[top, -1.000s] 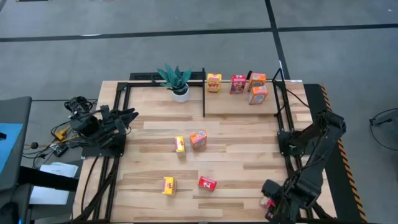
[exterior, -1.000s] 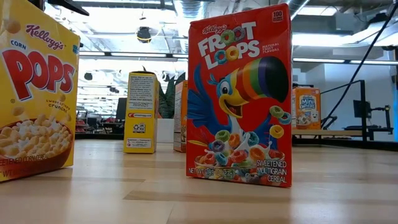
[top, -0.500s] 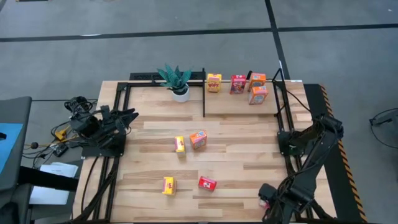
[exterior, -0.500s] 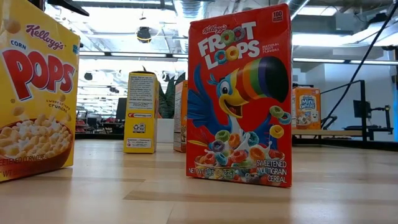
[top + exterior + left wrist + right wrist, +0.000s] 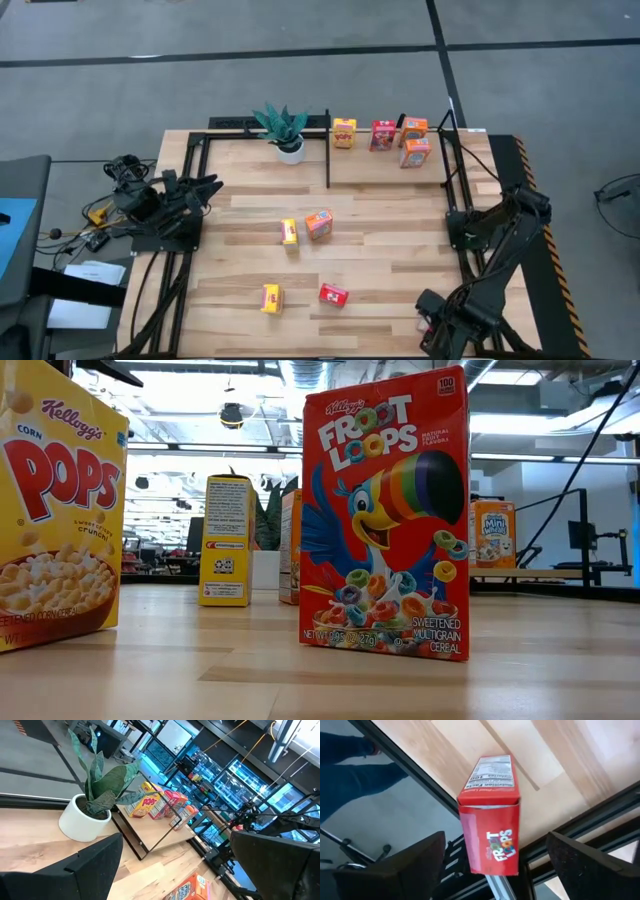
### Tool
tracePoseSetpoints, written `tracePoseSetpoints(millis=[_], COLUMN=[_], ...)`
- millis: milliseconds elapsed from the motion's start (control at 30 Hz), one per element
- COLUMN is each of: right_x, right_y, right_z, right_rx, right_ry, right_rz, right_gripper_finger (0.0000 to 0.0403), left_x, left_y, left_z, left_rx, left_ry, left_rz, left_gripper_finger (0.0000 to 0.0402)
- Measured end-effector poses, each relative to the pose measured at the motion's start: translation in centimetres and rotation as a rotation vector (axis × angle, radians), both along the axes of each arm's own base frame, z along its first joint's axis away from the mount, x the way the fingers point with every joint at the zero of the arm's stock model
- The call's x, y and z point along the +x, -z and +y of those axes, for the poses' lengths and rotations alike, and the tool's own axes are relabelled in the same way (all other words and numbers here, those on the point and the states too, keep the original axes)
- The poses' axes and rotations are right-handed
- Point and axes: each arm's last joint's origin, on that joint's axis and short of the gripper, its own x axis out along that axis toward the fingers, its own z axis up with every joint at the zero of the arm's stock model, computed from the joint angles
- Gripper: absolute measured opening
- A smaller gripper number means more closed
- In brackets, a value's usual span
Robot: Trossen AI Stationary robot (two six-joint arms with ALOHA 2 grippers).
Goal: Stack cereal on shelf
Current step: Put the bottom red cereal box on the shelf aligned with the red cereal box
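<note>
The light wood bench carries a potted plant at the far edge, four cereal boxes on the far-right shelf, and four more mid-bench.

This is a robotics lab or open workshop floor. A wood table framed in black rails stands on a grey concrete floor marked with dark lines. Loose cables lie at its left edge. Beyond the table, the low view shows an exposed ceiling with ducts and strip lights, glass partitions and more black-framed benches.
</note>
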Motion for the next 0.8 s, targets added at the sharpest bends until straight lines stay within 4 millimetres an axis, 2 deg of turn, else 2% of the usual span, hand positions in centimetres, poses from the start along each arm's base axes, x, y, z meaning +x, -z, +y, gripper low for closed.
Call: tracePoseSetpoints(millis=[367, 800], right_x=[0.9, 1.2], right_y=[3.1, 3.2], right_z=[2.0, 2.1], right_rx=[-0.030, -0.006], right_ry=[-0.051, -0.071], right_rz=[0.011, -0.005], right_gripper_finger=[0.0352, 0.0233], left_x=[0.0, 0.0], left_y=[0.0, 0.0], left_z=[0.0, 0.0], left_rx=[-0.004, -0.004], left_ry=[0.008, 0.008], left_rz=[-0.005, -0.005], left_gripper_finger=[0.0359, 0.0359])
